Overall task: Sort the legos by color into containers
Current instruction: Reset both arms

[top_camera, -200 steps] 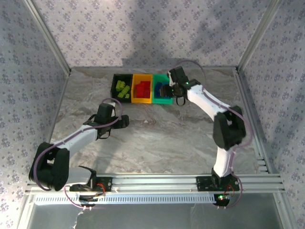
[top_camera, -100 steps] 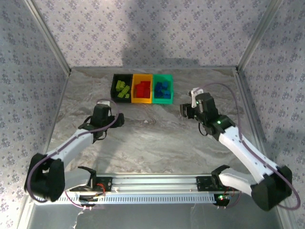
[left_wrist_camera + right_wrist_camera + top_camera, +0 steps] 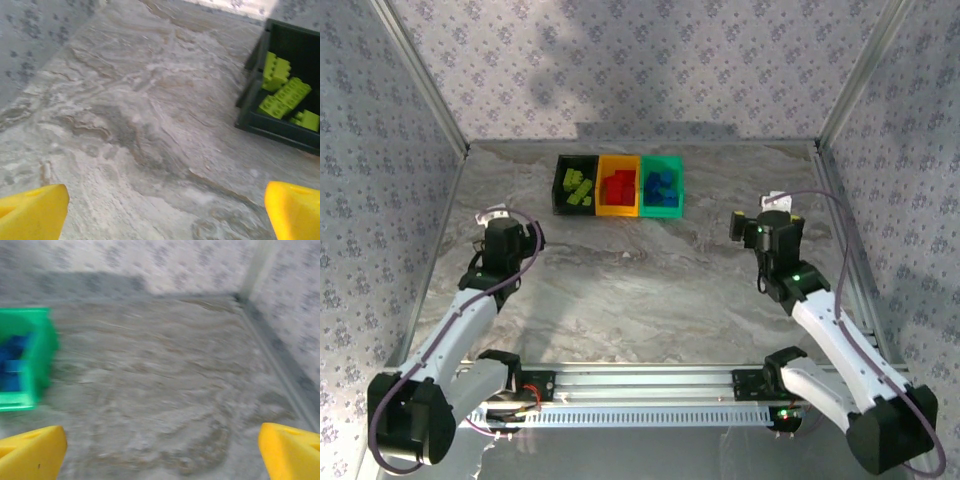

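Observation:
Three joined bins stand at the back of the table: the black bin (image 3: 560,186) holds lime bricks (image 3: 578,187), the yellow-orange bin (image 3: 617,211) holds red bricks (image 3: 618,186), the teal-green bin (image 3: 662,211) holds blue bricks (image 3: 660,185). My left gripper (image 3: 525,238) hovers over bare table left of the bins, open and empty (image 3: 167,210); ahead of it on the right are the black bin (image 3: 275,131) and lime bricks (image 3: 285,92). My right gripper (image 3: 745,228) is open and empty (image 3: 165,450), right of the teal-green bin (image 3: 42,350) with blue bricks (image 3: 11,362).
Marble-patterned tabletop (image 3: 640,290) spreads between the two arms. Patterned walls with metal corner posts (image 3: 850,75) close in the left, back and right sides. A metal rail (image 3: 650,385) with both arm bases runs along the near edge.
The right arm has drawn back from the teal-green bin to the right side of the table. The left arm has swung left, away from the middle. The right wrist view is motion-blurred.

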Available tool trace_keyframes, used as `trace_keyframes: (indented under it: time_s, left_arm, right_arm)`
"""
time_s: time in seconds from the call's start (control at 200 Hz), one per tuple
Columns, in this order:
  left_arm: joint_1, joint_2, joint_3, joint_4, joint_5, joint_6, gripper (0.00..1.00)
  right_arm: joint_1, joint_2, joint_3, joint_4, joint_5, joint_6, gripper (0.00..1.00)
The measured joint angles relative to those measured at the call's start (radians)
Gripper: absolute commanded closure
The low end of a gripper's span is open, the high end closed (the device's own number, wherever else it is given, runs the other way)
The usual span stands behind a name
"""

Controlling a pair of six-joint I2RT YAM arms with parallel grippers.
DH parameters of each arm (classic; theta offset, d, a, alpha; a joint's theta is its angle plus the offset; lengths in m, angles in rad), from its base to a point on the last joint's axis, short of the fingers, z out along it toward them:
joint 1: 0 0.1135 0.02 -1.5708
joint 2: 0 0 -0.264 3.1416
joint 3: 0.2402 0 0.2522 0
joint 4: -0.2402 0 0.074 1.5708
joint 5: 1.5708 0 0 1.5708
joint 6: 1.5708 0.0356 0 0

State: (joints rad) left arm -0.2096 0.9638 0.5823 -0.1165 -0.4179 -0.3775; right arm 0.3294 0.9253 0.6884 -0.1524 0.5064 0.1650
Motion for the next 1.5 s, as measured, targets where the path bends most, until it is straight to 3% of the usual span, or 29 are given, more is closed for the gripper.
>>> trace_keyframes:
  time_s: [0.24, 0.34, 0.495, 0.825, 0.9, 1.144, 1.499]
  left_arm:
    - [0.029, 0.071, -0.188, 0.263, -0.032, 0.162, 0.00]
    - [0.071, 0.106, -0.220, 0.357, -0.015, 0.188, 0.00]
    - [0.146, 0.188, -0.264, 0.544, 0.052, 0.213, 0.00]
    - [0.210, 0.460, -0.189, 0.754, 0.155, 0.260, 0.00]
    - [0.216, 0.509, -0.192, 0.835, 0.195, 0.273, 0.00]
    - [0.223, 0.565, -0.190, 0.866, 0.322, 0.322, 0.00]
    - [0.223, 0.565, -0.190, 0.880, 0.361, 0.336, 0.00]
  right_arm:
    - [-0.233, 0.218, -0.096, 0.188, 0.035, 0.022, 0.00]
    - [-0.278, 0.259, -0.166, 0.322, -0.005, 0.006, 0.00]
    - [-0.307, 0.300, -0.292, 0.542, -0.158, -0.071, 0.00]
    - [-0.309, 0.435, -0.323, 0.811, -0.304, -0.167, 0.00]
    - [-0.304, 0.478, -0.323, 0.847, -0.350, -0.199, 0.00]
    - [-0.341, 0.578, -0.316, 0.892, -0.441, -0.211, 0.00]
    - [-0.358, 0.586, -0.311, 0.909, -0.470, -0.207, 0.00]
